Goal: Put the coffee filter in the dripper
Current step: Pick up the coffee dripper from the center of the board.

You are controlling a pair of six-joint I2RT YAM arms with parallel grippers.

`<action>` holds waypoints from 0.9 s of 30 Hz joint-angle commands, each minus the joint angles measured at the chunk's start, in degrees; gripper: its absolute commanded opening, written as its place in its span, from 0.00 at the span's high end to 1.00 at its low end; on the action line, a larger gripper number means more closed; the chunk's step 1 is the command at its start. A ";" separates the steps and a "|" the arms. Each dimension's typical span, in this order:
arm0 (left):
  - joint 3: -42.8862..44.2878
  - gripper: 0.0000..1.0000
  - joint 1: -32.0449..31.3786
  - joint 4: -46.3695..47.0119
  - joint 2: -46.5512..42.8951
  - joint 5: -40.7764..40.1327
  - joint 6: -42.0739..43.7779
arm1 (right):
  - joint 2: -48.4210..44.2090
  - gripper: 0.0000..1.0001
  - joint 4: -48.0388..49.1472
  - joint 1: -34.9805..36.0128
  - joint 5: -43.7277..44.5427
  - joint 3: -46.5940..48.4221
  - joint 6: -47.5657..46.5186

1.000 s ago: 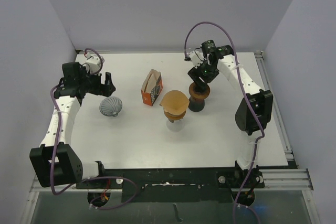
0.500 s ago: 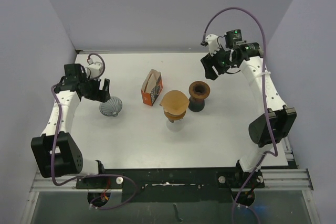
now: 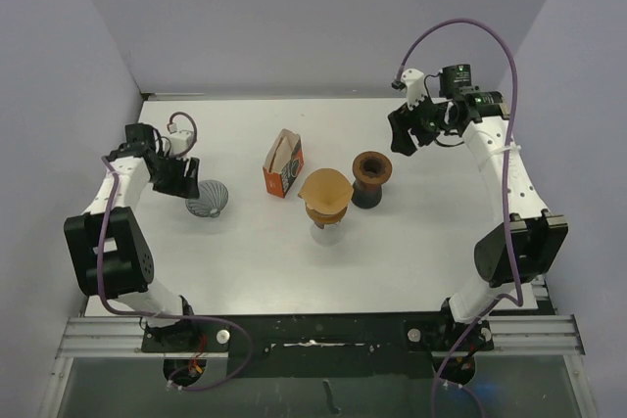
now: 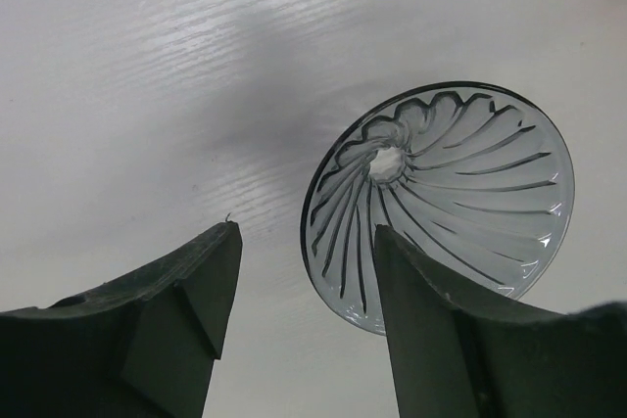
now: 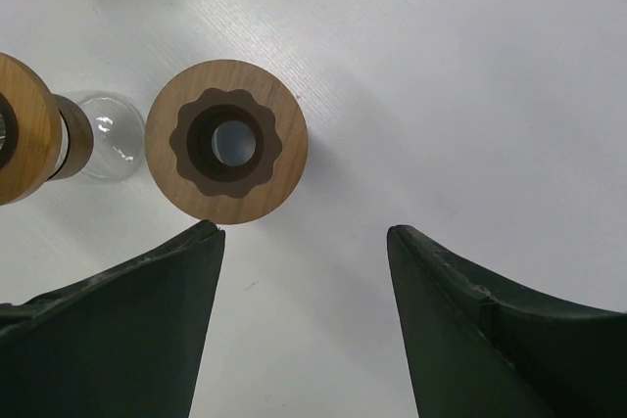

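**Left side.** The left claw [image 3: 186, 179] is released. Its jaws are apart and appear to straddle the near rim of the glass dripper [image 3: 207, 200], not clamped on it. From above, the dripper sits on the desk [image 3: 245, 261] at 4 o'clock from this claw, just beside it. It is round, so no long axis governs the approach. I cannot tell whether it sits level or tipped. The left arm is plainly the nearer.

**Centre.** An open orange box [image 3: 282, 164] lies at 2 o'clock from the dripper and is judged to hold the filters. No loose filter is identified. Nothing stands between box and dripper. A tan cone on a glass base [image 3: 325, 190] lies at 3 o'clock, with a dark stand [image 3: 370, 177] just beside it.

**Right side.** The right claw [image 3: 402, 134] is released and empty. The stand is at its 7 o'clock, and it is well apart from the dripper.
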 commanded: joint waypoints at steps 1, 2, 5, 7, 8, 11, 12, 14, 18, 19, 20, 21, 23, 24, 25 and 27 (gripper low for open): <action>4.28 0.48 0.82 -1.16 2.35 2.97 1.51 | -2.80 0.32 3.02 -0.06 -1.44 -1.72 0.32; 4.70 0.51 1.04 -1.63 3.04 3.71 1.36 | -2.90 0.32 3.07 -0.06 -1.29 -2.10 0.39; 5.95 0.59 1.45 -2.91 4.77 5.60 1.34 | -3.18 0.32 3.24 -0.10 -1.18 -2.46 0.46; 6.43 0.63 1.55 -3.59 5.75 6.31 1.26 | -3.22 0.31 3.26 -0.06 -1.02 -2.51 0.44; 6.63 0.64 1.56 -3.97 6.18 6.55 1.26 | -3.26 0.31 3.26 -0.06 -0.96 -2.55 0.42; 7.03 0.68 1.65 -4.65 7.50 7.06 1.22 | -3.27 0.32 3.34 -0.02 -0.97 -2.77 0.41; 7.20 0.69 1.69 -4.98 7.87 7.15 1.29 | -3.19 0.32 3.35 -0.10 -0.96 -2.85 0.48; 7.53 0.71 1.78 -5.47 8.50 8.50 1.33 | -3.13 0.32 3.44 -0.06 -0.79 -3.05 0.54; 8.03 0.78 1.83 -6.51 9.65 10.04 1.26 | -3.00 0.32 3.43 -0.07 -0.74 -3.29 0.51; 8.13 0.80 1.83 -6.71 9.84 10.18 1.32 | -3.00 0.32 3.43 -0.06 -0.68 -3.40 0.50; 8.22 0.82 1.83 -6.97 10.03 10.33 1.32 | -3.00 0.32 3.50 -0.04 -0.67 -3.47 0.50; 8.39 0.84 1.83 -7.20 10.16 10.46 1.28 | -3.00 0.32 3.52 -0.06 -0.56 -3.58 0.50; 8.79 0.88 1.83 -7.64 10.27 10.67 1.28 | -3.00 0.32 3.50 -0.08 -0.44 -3.64 0.50; 9.11 0.90 1.82 -7.90 10.27 10.78 1.32 | -3.00 0.32 3.52 -0.06 -0.48 -3.69 0.50; 9.52 0.93 1.82 -8.23 10.26 10.91 1.28 | -3.00 0.32 3.52 -0.06 -0.43 -3.69 0.50; 10.38 0.97 1.83 -9.01 10.27 11.15 1.42 | -3.08 0.31 3.52 -0.08 -0.41 -3.76 0.55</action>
